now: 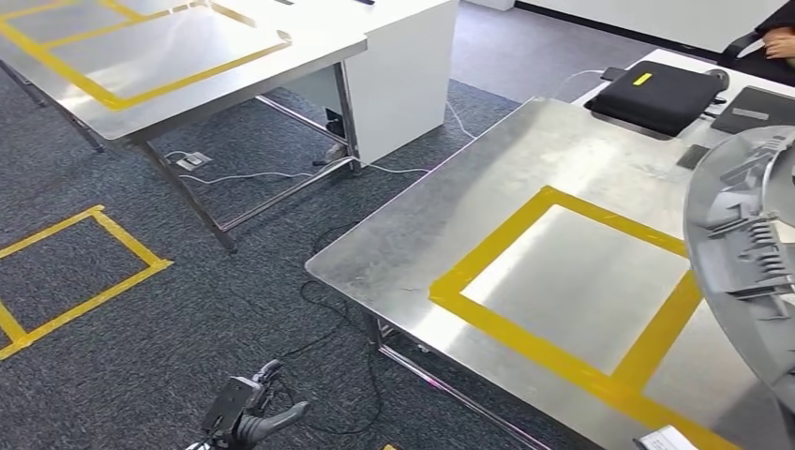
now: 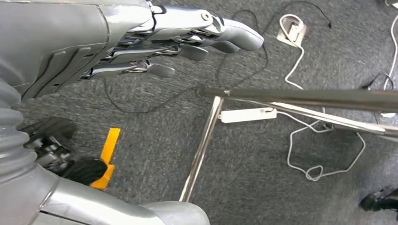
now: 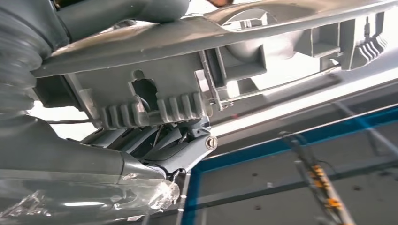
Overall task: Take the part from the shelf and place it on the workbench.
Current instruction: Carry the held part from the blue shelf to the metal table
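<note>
The part (image 1: 745, 253) is a large curved grey plastic moulding with ribs and clips. It hangs at the right edge of the head view, above the right end of the steel workbench (image 1: 525, 169). A yellow tape rectangle (image 1: 487, 258) marks the bench top just left of the part. In the right wrist view my right hand (image 3: 180, 147) grips the part (image 3: 187, 79) from beneath, fingers against its ribbed underside. My left hand (image 1: 248, 412) hangs low over the carpet beside the bench, fingers stretched out (image 2: 187, 40) and holding nothing.
A second steel table (image 1: 187, 56) with yellow tape and a white cabinet (image 1: 412, 66) stand at the back left. A black bag (image 1: 661, 94) lies at the bench's far end, near a person's hand (image 1: 778, 42). Cables (image 1: 328, 309) and a power strip (image 2: 246, 115) lie on the floor.
</note>
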`<state>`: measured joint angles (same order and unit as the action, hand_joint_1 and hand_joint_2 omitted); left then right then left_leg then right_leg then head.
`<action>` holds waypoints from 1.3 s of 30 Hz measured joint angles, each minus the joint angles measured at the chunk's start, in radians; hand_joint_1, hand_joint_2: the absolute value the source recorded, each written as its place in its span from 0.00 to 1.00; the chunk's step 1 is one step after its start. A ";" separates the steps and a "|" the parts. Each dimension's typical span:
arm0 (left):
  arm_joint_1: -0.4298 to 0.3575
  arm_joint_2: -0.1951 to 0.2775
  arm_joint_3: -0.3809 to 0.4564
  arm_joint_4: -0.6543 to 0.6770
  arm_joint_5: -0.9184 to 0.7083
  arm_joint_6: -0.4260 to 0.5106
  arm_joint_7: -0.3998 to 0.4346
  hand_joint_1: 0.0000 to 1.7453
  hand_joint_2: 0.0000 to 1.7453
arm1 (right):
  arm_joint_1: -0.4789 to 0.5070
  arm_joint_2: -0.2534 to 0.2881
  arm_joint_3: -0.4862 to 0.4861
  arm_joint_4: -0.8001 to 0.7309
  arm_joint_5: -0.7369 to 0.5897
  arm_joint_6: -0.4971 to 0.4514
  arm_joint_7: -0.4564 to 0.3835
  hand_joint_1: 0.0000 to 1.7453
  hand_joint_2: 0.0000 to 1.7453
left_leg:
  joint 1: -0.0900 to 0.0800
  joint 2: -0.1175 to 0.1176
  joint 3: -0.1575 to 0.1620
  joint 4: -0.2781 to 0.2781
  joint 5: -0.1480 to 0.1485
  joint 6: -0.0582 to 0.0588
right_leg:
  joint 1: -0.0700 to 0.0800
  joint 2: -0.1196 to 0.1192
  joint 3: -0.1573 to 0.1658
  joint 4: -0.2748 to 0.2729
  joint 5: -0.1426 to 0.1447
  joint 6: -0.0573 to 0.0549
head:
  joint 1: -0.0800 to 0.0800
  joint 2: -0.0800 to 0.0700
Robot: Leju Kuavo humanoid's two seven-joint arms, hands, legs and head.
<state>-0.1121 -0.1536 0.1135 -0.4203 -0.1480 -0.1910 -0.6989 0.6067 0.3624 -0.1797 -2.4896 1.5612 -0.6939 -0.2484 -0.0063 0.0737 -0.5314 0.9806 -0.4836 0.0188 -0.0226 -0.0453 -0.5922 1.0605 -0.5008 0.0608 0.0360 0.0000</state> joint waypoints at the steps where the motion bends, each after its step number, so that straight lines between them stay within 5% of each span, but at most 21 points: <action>1: 0.000 0.002 0.000 0.000 0.003 0.000 0.000 0.00 1.00 | 0.005 0.000 0.000 -0.002 0.003 0.000 0.004 1.00 1.00 | -0.002 0.007 0.001 0.005 -0.004 -0.006 | 0.001 -0.009 0.022 -0.037 0.007 -0.005 | -0.002 0.000; 4: -0.002 0.006 0.001 0.000 0.004 0.002 0.000 0.00 1.00 | 0.026 0.000 -0.001 -0.004 0.005 0.000 0.015 1.00 1.00 | -0.003 0.022 0.004 0.010 -0.008 -0.019 | 0.004 0.009 0.028 -0.047 0.008 -0.030 | -0.007 0.000; 6: -0.004 0.010 0.002 0.000 -0.001 0.004 0.000 0.00 1.00 | 0.041 0.000 -0.002 -0.004 0.007 0.000 0.021 1.00 1.00 | 0.002 -0.005 -0.004 0.038 -0.036 -0.030 | 0.003 0.025 0.026 -0.048 0.012 -0.043 | -0.008 0.000; 9: -0.003 0.013 0.003 0.003 -0.006 0.007 0.000 0.00 1.00 | 0.065 0.000 -0.002 -0.003 -0.001 0.000 0.059 1.00 1.00 | 0.006 -0.059 -0.079 0.208 -0.133 -0.037 | 0.003 0.053 0.021 -0.049 0.017 -0.056 | -0.010 0.000; 11: 0.000 0.014 0.004 0.006 -0.007 0.009 0.000 0.00 1.00 | 0.089 0.000 -0.005 0.002 -0.032 0.000 0.078 1.00 1.00 | 0.006 -0.065 -0.122 0.297 -0.154 -0.034 | 0.006 0.077 0.018 -0.049 0.019 -0.059 | -0.010 0.000; 13: 0.000 0.015 0.004 0.006 -0.006 0.010 0.000 0.00 1.00 | 0.110 0.000 -0.014 0.007 -0.075 0.000 0.077 1.00 1.00 | 0.005 -0.073 -0.100 0.246 -0.101 -0.022 | 0.009 0.103 0.018 -0.048 0.021 -0.060 | -0.010 0.000; 15: -0.002 0.016 0.006 0.006 -0.005 0.011 0.000 0.00 1.00 | 0.125 0.000 -0.030 0.011 -0.121 0.000 0.070 1.00 1.00 | 0.004 -0.111 -0.040 0.115 -0.032 -0.003 | 0.011 0.129 0.018 -0.047 0.023 -0.059 | -0.010 0.000; 17: -0.005 0.017 0.007 0.006 -0.004 0.011 0.000 0.00 1.00 | 0.131 0.000 -0.052 0.017 -0.183 0.000 0.053 1.00 1.00 | 0.003 -0.144 -0.003 0.034 -0.011 0.008 | 0.010 0.151 0.011 -0.046 0.027 -0.052 | -0.010 0.000; 19: -0.007 0.015 0.007 0.005 -0.002 0.011 0.000 0.00 1.00 | 0.143 0.000 -0.078 0.027 -0.259 0.000 0.036 1.00 1.00 | 0.003 -0.136 0.003 0.016 -0.014 0.009 | 0.008 0.171 0.001 -0.049 0.033 -0.040 | -0.011 0.000; 21: -0.011 0.010 0.008 0.004 0.003 0.011 0.000 0.00 1.00 | 0.174 0.000 -0.102 0.052 -0.347 0.000 0.019 1.00 1.00 | 0.007 -0.114 0.009 0.000 -0.006 0.010 | 0.010 0.146 -0.011 -0.036 0.022 -0.031 | -0.009 0.000; 24: -0.008 0.004 0.011 0.003 0.009 0.016 0.000 0.00 1.00 | 0.215 0.000 -0.140 0.121 -0.485 0.002 -0.032 1.00 1.00 | 0.008 -0.077 0.013 -0.013 0.000 0.015 | 0.011 0.069 -0.081 0.110 -0.062 -0.020 | 0.000 0.000; 26: -0.002 0.003 0.012 0.003 0.010 0.017 0.000 0.00 1.00 | 0.229 0.000 -0.172 0.163 -0.535 0.004 -0.054 1.00 1.00 | 0.006 -0.048 0.012 -0.012 -0.001 0.015 | 0.007 0.055 -0.126 0.209 -0.097 -0.010 | 0.001 0.000; 27: -0.001 0.003 0.013 0.003 0.010 0.018 0.000 0.00 1.00 | 0.235 0.000 -0.187 0.180 -0.545 0.005 -0.059 1.00 1.00 | 0.006 -0.034 0.013 -0.011 -0.003 0.014 | 0.004 0.051 -0.124 0.210 -0.088 -0.006 | 0.001 0.000; 31: -0.002 0.005 0.015 0.003 0.013 0.015 0.000 0.00 1.00 | 0.238 0.000 -0.228 0.221 -0.572 0.022 -0.065 1.00 1.00 | 0.004 0.012 0.019 -0.001 -0.018 -0.006 | 0.000 -0.004 0.009 -0.015 0.007 0.000 | 0.001 0.000; 33: -0.003 0.006 0.019 0.003 0.018 0.008 0.000 0.00 1.00 | 0.235 0.000 -0.241 0.239 -0.606 0.066 -0.074 1.00 1.00 | -0.001 0.029 0.022 0.006 -0.025 -0.016 | 0.005 -0.008 0.029 -0.049 0.006 -0.015 | -0.002 0.000; 35: -0.006 0.006 0.023 0.003 0.022 0.000 0.000 0.00 1.00 | 0.231 0.000 -0.257 0.260 -0.624 0.114 -0.089 1.00 1.00 | 0.001 0.037 0.027 0.009 -0.030 -0.024 | 0.003 0.014 0.025 -0.048 0.009 -0.030 | -0.004 0.000; 37: -0.008 0.006 0.025 0.004 0.020 -0.007 0.000 0.00 1.00 | 0.221 0.000 -0.276 0.277 -0.623 0.159 -0.098 1.00 1.00 | 0.006 -0.003 0.014 0.049 -0.066 -0.035 | 0.000 0.031 0.023 -0.049 0.013 -0.042 | -0.005 0.000; 39: -0.007 0.006 0.025 0.006 0.015 -0.012 0.000 0.00 1.00 | 0.208 0.000 -0.292 0.293 -0.623 0.197 -0.099 1.00 1.00 | 0.009 -0.052 -0.038 0.166 -0.136 -0.039 | -0.001 0.050 0.019 -0.049 0.017 -0.051 | -0.006 0.000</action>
<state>-0.1188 -0.1472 0.1387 -0.4138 -0.1330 -0.2026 -0.6989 0.8143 0.3622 -0.4718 -2.1970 0.9384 -0.4965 -0.3469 0.0027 0.0216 -0.5693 1.1462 -0.6191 -0.0202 -0.0235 0.0044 -0.5729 1.0112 -0.4841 0.0100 0.0295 0.0000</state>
